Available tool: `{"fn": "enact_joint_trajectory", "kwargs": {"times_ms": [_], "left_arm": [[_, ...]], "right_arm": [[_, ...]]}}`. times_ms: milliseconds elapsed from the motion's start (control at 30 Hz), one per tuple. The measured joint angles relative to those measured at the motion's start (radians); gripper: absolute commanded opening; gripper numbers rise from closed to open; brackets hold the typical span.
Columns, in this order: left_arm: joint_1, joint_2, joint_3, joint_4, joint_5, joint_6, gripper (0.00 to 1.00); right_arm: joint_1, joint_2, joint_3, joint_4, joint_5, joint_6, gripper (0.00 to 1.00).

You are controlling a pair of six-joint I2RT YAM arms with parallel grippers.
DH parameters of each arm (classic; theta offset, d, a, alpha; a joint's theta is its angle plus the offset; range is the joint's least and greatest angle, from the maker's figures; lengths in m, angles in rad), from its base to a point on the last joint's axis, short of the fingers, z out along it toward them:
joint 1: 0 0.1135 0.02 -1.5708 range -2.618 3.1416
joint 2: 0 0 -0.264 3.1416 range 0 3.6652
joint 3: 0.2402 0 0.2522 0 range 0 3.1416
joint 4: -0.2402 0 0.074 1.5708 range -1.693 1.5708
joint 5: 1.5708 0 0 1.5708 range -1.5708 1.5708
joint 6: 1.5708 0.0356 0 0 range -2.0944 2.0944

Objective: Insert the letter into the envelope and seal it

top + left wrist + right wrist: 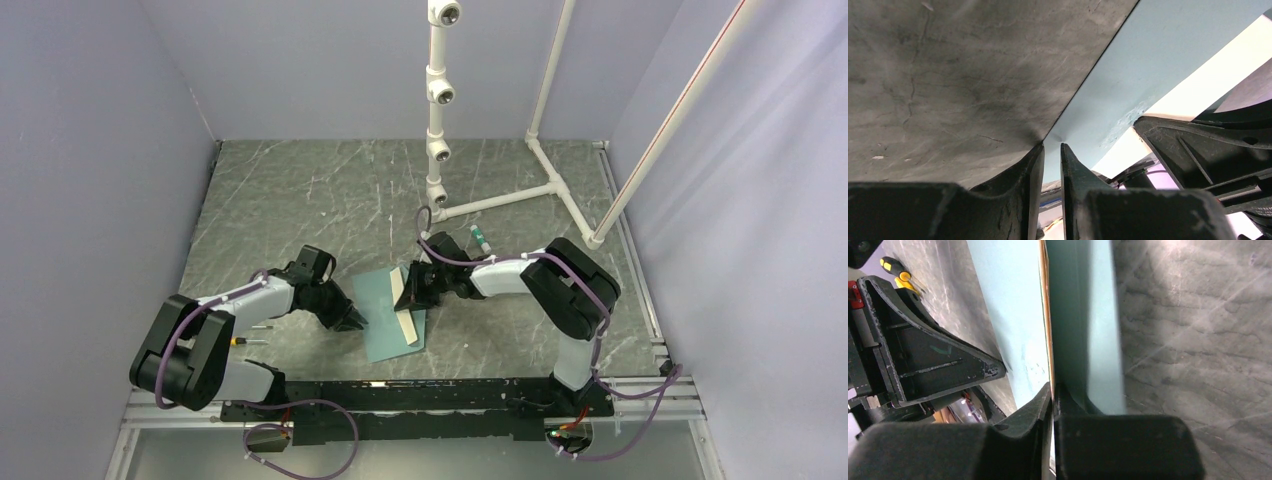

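Over envelope [383, 338], right claw [1053, 388] clamps letter [406, 326]; left claw [1052, 146] near-closed astride envelope edge, grip unclear.

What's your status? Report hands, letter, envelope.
Left hand part open at envelope edge. Right hand shut on letter, held on edge over envelope. No obstruction seen.

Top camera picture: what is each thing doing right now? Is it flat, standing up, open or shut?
envelope: lying flat on the table, left edge not pinched.
letter: held up on its edge over the envelope, not visibly inside.
left gripper: part open at the envelope's edge.
right gripper: shut on the letter.
screwdriver: lying on the table, untouched.
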Motion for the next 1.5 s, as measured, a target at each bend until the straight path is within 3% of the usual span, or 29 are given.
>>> {"fn": "enact_joint_trajectory", "kwargs": {"times_ms": [133, 333, 733, 1133, 1367, 1500], "left_arm": [[0.000, 0.000, 0.002, -0.002, -0.004, 0.000, 0.26], [0.000, 0.000, 0.003, -0.003, -0.008, 0.000, 0.26], [0.000, 0.000, 0.001, 0.009, 0.002, 0.008, 0.31], [0.002, 0.012, -0.013, 0.064, 0.045, 0.032, 0.32], [0.002, 0.008, -0.016, 0.070, 0.046, 0.033, 0.32], [0.001, 0.003, -0.016, 0.072, 0.042, 0.033, 0.32]], "right_arm": [[0.000, -0.009, 0.016, -0.032, 0.013, -0.036, 0.25], [0.003, -0.072, 0.019, -0.115, 0.089, -0.099, 0.27], [0.003, -0.065, 0.021, -0.139, 0.119, -0.134, 0.02], [-0.002, 0.014, 0.041, -0.027, 0.022, -0.058, 0.00], [-0.002, 0.014, 0.031, 0.004, 0.019, -0.040, 0.26], [0.006, -0.008, 0.030, -0.010, 0.045, -0.059, 0.28]]}}
